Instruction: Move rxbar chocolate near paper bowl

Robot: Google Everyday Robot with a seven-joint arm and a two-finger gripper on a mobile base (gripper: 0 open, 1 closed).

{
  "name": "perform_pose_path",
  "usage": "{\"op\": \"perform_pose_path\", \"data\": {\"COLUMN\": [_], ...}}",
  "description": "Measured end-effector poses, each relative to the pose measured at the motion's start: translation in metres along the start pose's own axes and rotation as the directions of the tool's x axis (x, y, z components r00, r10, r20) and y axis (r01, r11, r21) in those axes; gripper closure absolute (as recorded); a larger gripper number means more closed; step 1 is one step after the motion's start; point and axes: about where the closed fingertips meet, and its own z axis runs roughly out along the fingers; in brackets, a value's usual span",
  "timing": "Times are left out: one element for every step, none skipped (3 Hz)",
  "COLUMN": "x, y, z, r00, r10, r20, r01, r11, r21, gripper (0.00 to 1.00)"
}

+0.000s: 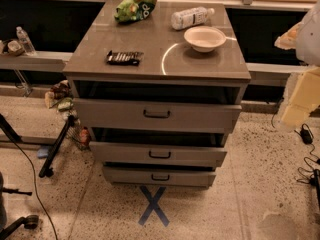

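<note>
The rxbar chocolate (124,58), a flat black bar with pale lettering, lies near the front left of the grey cabinet top (150,39). The paper bowl (205,38), shallow and white, stands upright on the right side of the top, well apart from the bar. My gripper (296,109) shows blurred at the right edge of the camera view, off the cabinet's right side and above its top, far from both things and holding nothing that I can see.
A green snack bag (136,7) lies at the back of the top. A clear bottle with a white label (191,17) lies on its side just behind the bowl. Three drawers (157,114) stand slightly open. Cables and a stand (55,151) are on the floor.
</note>
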Motion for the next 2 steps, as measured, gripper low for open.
{"op": "perform_pose_path", "data": {"x": [0.000,-0.009], "y": [0.000,-0.012], "z": [0.000,0.011], "r00": [1.000,0.995], "r10": [0.000,0.046], "r20": [0.000,0.092], "r01": [0.000,-0.049], "r11": [1.0000,0.9985], "r21": [0.000,0.025], "gripper": [0.00,0.00]}}
